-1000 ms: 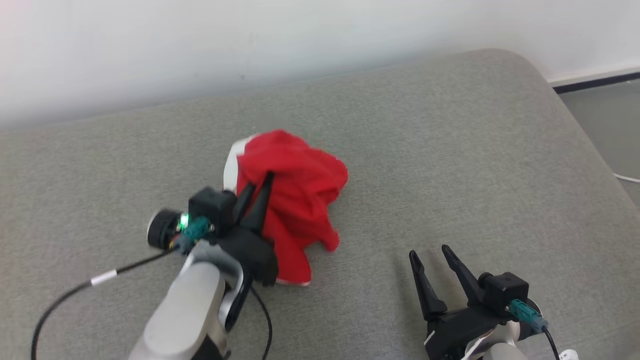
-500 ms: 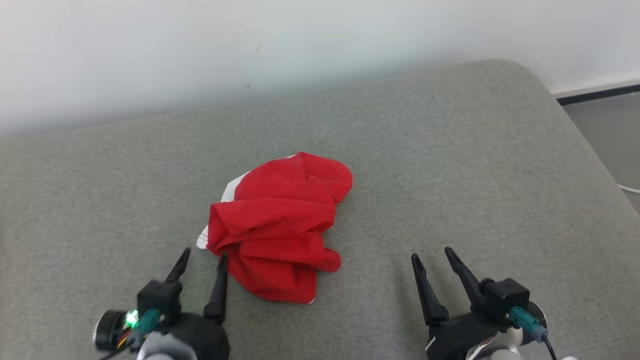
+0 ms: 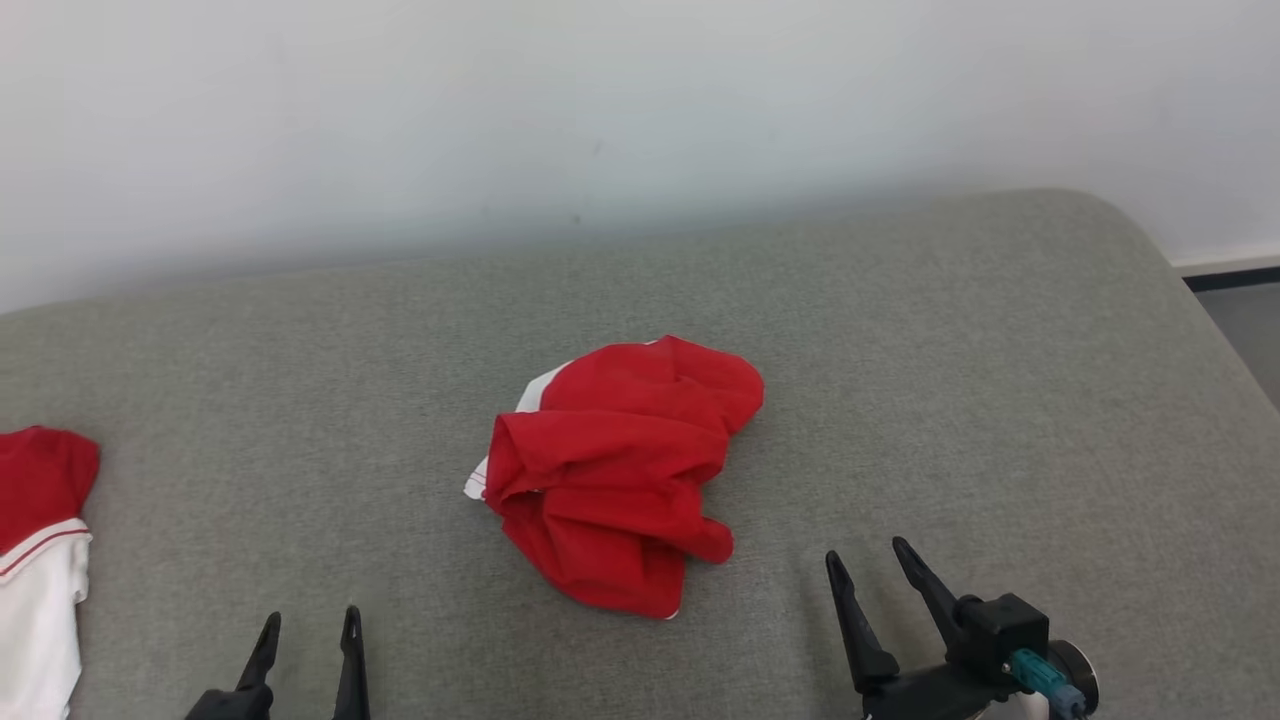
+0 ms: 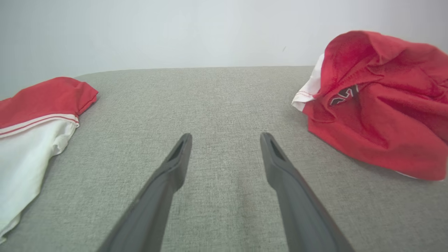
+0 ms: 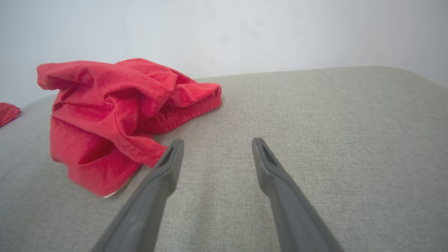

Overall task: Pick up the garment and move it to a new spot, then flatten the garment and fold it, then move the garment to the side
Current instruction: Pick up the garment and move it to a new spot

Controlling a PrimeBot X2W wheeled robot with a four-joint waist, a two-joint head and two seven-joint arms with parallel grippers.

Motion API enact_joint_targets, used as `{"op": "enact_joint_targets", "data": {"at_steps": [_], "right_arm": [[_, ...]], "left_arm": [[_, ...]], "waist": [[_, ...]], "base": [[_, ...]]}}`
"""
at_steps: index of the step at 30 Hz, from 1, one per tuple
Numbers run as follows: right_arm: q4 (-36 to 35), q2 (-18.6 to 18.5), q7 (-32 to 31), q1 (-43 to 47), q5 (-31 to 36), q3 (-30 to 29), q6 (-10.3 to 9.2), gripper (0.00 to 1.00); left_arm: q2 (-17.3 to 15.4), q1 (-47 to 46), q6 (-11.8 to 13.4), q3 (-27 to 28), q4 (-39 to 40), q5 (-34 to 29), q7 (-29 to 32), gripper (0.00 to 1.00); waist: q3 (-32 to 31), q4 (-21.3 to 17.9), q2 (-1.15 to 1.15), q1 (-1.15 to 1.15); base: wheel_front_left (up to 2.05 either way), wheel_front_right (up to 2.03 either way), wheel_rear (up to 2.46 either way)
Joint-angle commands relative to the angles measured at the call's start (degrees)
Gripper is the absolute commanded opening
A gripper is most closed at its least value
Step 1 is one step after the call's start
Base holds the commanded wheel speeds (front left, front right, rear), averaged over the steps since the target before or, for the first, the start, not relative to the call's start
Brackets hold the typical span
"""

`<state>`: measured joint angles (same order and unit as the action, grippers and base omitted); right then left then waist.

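Nearest, the left gripper [image 3: 310, 628] and the right gripper [image 3: 864, 556] hang low over the grey cushion [image 3: 980, 380], each with its fingers spread wide and holding nothing. Just beyond and between them, the crumpled red garment [image 3: 620, 480] lies heaped mid-cushion, touching neither. A red-and-white cloth [image 3: 40, 540] lies at the far left. A white wall [image 3: 600, 100] stands behind.

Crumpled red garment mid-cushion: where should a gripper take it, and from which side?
Likely the elastic hem, a ribbed ridge exposed on the side of the red garment facing the right gripper. Approach low from the robot's right, jaws open; it stands off the grey cushion.
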<state>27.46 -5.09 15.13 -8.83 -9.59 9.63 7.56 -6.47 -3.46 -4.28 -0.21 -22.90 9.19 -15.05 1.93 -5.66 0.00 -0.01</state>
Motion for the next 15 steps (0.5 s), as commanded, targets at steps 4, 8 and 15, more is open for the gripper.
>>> {"op": "enact_joint_targets", "data": {"at_steps": [4,8,15], "right_arm": [[0.64,0.04,0.02,1.31,0.36,-0.43,-0.13,1.00],[0.96,0.03,0.02,2.16,0.63,-0.79,-0.13,1.00],[1.32,-0.12,0.02,3.42,0.83,-1.22,-0.13,1.00]], "left_arm": [[1.21,2.60,-0.29,1.82,1.58,-1.64,-0.19,1.00],[1.96,4.76,-0.69,3.19,3.62,-2.70,-0.19,1.00],[3.17,7.37,-1.05,3.65,6.30,-3.85,-0.20,1.00]], "waist": [[-1.33,1.45,0.00,0.01],[-1.85,1.77,0.00,0.01],[-2.20,2.63,0.00,0.01]], "base": [[0.00,0.00,0.00],[0.00,0.00,0.00],[0.00,0.00,0.00]]}}
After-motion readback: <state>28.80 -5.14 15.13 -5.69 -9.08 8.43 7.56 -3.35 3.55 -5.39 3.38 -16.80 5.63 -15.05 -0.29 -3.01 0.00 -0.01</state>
